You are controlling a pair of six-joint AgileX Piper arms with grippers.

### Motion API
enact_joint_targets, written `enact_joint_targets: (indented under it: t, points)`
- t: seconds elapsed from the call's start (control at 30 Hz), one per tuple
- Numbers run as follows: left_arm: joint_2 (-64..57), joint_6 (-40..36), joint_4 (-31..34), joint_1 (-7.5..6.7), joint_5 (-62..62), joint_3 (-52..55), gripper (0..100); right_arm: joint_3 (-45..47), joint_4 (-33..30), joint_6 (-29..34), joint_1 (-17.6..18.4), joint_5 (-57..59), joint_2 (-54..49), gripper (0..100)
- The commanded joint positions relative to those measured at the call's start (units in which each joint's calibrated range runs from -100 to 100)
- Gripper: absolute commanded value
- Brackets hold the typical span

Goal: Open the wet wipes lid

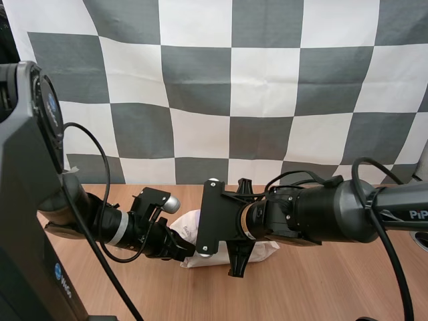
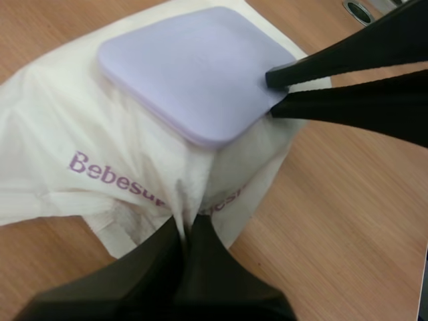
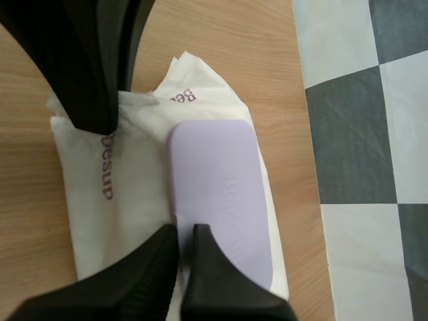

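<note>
The right gripper's fingers [image 3: 208, 267] are drawn in to a narrow slit, and the near edge of the lavender lid [image 3: 221, 194] sits in that slit, so I take them as nipping the lid's lip. The left gripper [image 2: 188, 224] has its fingers pressed together on a crumpled fold of the white pack of wet wipes [image 2: 80, 134], pinning the wrapper.

In the high view the pack lies flat on the wooden table [image 1: 334, 281], toward 6 o'clock. The left gripper is at its 9 o'clock end, and the right arm reaches in from 3 o'clock.

The step in hand looks like the lift of the lid. To do it well, the right gripper [image 3: 185, 234] should keep the lip seated well between its tips, then swing up and over in an arc about the hinge side, not pull straight up. The left should hold the wrapper down firmly, since the soft pack would otherwise rise with the lid. A shallow bite may slip off the smooth plastic.
</note>
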Motion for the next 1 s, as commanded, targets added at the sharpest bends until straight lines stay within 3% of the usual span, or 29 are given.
enact_joint_targets:
  t: [0.0,0.7,0.97]
  points:
    - [0.0,-0.1,0.1,-0.01,-0.1,0.0,0,-0.1,0.0,0.0,0.0,0.0,0.0,0]
    - [0.0,-0.1,0.6,-0.01,-0.1,0.0,0,-4.5,-1.4,1.4,0.0,0.0,0.3,0]
    - [0.0,-0.1,0.6,-0.01,0.0,0.0,0,-10.6,-1.4,1.4,-3.4,-3.4,6.0,0]
